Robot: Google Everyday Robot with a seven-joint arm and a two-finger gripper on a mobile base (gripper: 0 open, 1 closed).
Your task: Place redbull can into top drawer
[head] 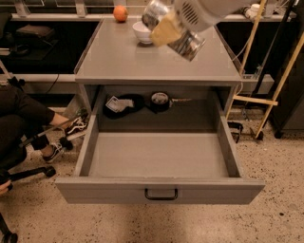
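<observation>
Gripper (pixel 169 30), top centre of the frame: white rounded housing (pixel 209 8), dotted vent grille (pixel 189 14), tan pad (pixel 164 32).

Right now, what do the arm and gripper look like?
The gripper hangs at the top of the view, over the back of the cabinet top. Its wrist housing is glossy white and rounded, with a round patch of small vent holes. One finger shows, a blocky tan-yellow pad, across the redbull can. No cables or markings visible.
</observation>
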